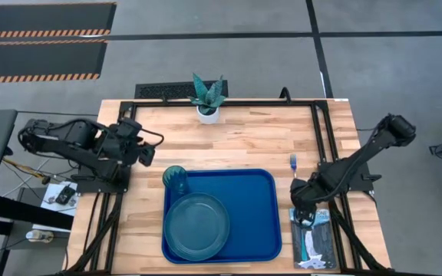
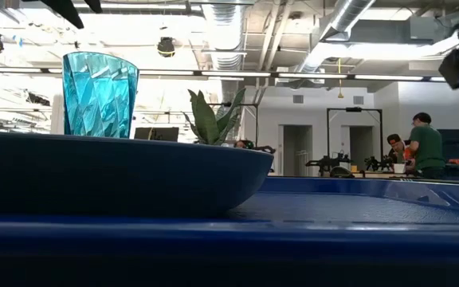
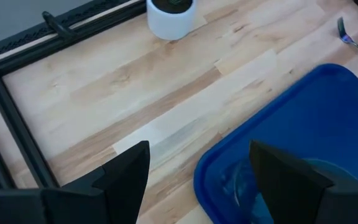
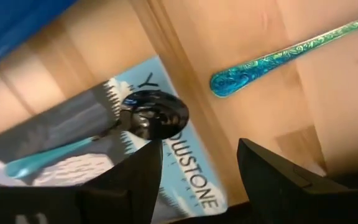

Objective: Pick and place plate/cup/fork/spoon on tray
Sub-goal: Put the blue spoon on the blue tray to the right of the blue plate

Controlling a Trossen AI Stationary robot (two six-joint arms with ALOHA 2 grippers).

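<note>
The blue tray [image 1: 255,199] lies mid-table. The dark teal plate [image 1: 196,226] rests flat in its near-left part, and the teal cup [image 1: 176,179] stands upright at its far-left corner. The fork [image 1: 293,163] lies on the table to the right of the tray. The spoon [image 4: 154,115] lies on the waterfall booklet [image 1: 311,239], its dark bowl at the booklet's far end. My right gripper [image 4: 201,180] is open just above the spoon's bowl and touches nothing. My left gripper [image 3: 197,174] is open and empty over the table left of the tray's far-left corner.
A white pot with a spiky plant [image 1: 208,103] stands at the table's far edge. Black frame rails [image 1: 321,138] run along the far and right sides. Bare wood lies between the pot and the tray. People stand far off in the room [image 2: 425,147].
</note>
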